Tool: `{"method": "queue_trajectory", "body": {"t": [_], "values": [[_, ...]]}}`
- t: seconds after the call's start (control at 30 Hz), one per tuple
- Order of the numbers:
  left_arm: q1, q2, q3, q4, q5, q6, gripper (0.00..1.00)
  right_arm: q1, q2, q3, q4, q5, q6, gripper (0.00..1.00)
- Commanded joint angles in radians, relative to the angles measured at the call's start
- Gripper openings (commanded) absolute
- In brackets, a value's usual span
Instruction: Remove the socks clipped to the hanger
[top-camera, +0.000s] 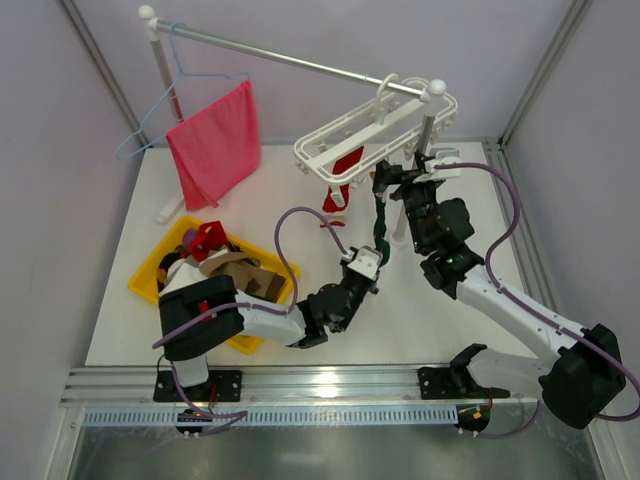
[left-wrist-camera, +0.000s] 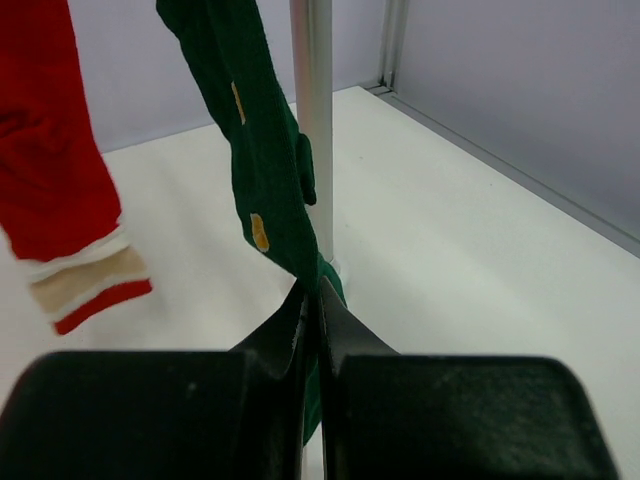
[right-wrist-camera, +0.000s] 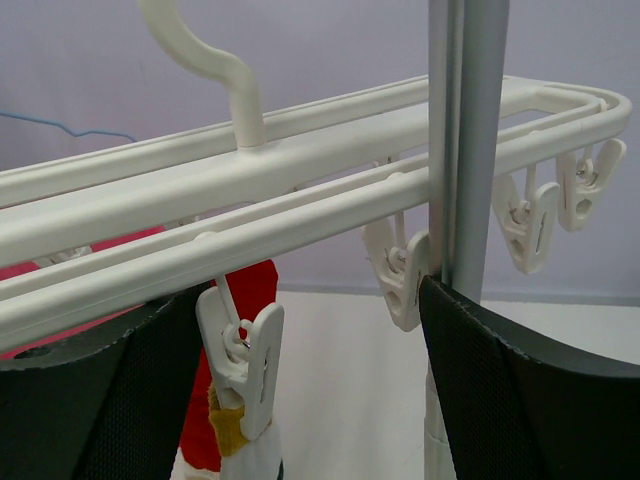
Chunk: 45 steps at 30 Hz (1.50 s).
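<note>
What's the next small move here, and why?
Probably close the right jaws on the white plastic clip: they stand open either side of it, fabric pinched in it, while the left jaws are shut on the lower end of the dark green fabric sock.

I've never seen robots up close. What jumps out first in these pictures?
A dark green sock hangs from a white drying frame at the back right, and the left arm has its jaws pinched shut on the sock's lower end. The right arm reaches up, jaws open either side of a clip. A bright pink cloth hangs at back left.
</note>
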Motion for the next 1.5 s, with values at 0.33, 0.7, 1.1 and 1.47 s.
{"method": "queue_trajectory", "body": {"t": [0.33, 0.7, 1.1, 1.47], "values": [[-0.008, 0.008, 0.032, 0.082, -0.029, 0.014, 0.00, 0.138, 0.089, 0.028, 0.217, 0.244, -0.253, 0.77], [-0.008, 0.011, 0.033, 0.082, -0.030, 0.014, 0.00, 0.171, 0.095, 0.000, 0.335, 0.329, -0.342, 0.63], [-0.008, 0.020, 0.041, 0.072, -0.032, 0.012, 0.00, 0.174, 0.098, 0.005, 0.333, 0.330, -0.346, 0.07], [-0.005, 0.017, 0.038, 0.082, -0.060, 0.025, 0.00, 0.172, 0.089, -0.003, 0.323, 0.328, -0.328, 0.65]]}}
